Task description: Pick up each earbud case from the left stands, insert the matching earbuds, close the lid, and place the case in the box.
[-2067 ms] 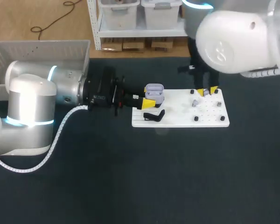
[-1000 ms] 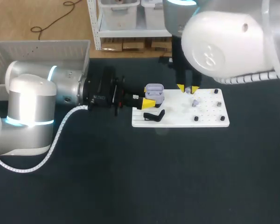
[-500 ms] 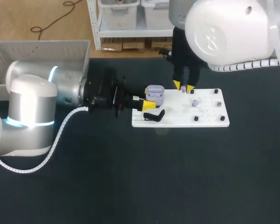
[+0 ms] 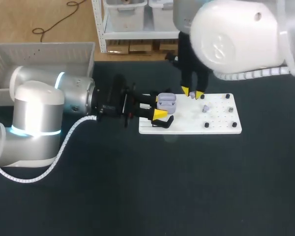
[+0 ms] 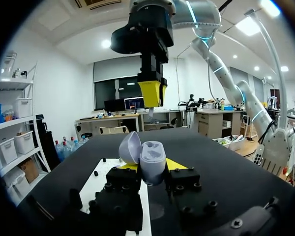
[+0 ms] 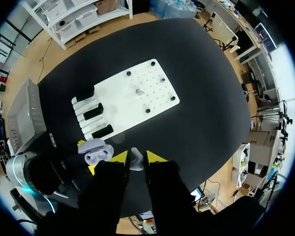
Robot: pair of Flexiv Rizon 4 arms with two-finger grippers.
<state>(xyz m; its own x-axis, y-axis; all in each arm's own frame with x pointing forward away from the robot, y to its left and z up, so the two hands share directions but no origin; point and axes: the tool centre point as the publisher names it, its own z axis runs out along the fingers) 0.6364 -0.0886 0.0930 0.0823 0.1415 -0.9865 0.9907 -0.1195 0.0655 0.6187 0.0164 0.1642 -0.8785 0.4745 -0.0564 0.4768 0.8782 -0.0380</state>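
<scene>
**Status.** The left pincer (image 4: 157,112) is clamped on the open earbud case (image 4: 166,101). It holds the case over the left end of the white board (image 4: 221,125) with the wells facing up. The right pincer (image 4: 192,92) is closed on one earbud (image 6: 136,160). In the head view it hangs at 2 o'clock from the case, near it but not above it. A second earbud (image 4: 205,108) lies on the board at 4 o'clock from the right pincer. The grey box (image 4: 39,51) stands at 10 o'clock, well apart.

**Hazards.**
1. Wrong well. These views do not show which well matches the held earbud. A mismatched earbud is unlikely to seat, and the lid would then not close.
2. Off-centre descent. A stem landing on the well rim can tilt the case in its grip or twist the earbud loose.
3. Lid strike. A sideways approach can hit the raised lid.
4. Early release. The earbud would drop to the counter (image 4: 137,187).
</scene>
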